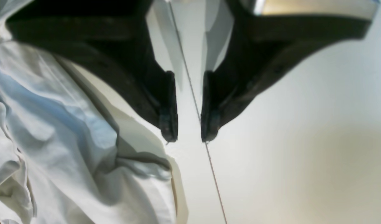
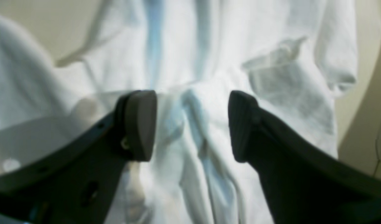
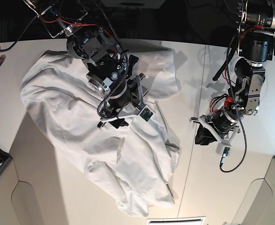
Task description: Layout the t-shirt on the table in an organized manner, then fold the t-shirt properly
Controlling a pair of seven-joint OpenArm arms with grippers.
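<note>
1. The table (image 3: pixel 231 187), matte white, bears no readable writing.
2. The t-shirt (image 3: pixel 104 140) lies crumpled across the table's middle; no print or label shows.
3. The right gripper (image 2: pixel 192 124) hovers over the cloth, jaws wide apart, empty.
4. The left gripper (image 1: pixel 189 137) hangs over the bare seam, jaws slightly apart, gripping nothing.

Base overhead; wrist views close, sharing t-shirt (image 3: pixel 104 136).

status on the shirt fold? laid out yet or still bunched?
Done: nothing; the t-shirt lies crumpled on the table. In hand: the right gripper hangs open over a ridge of cloth, not gripping; the left gripper is open above the bare table beside the shirt. Left: flattening and every fold.
</note>
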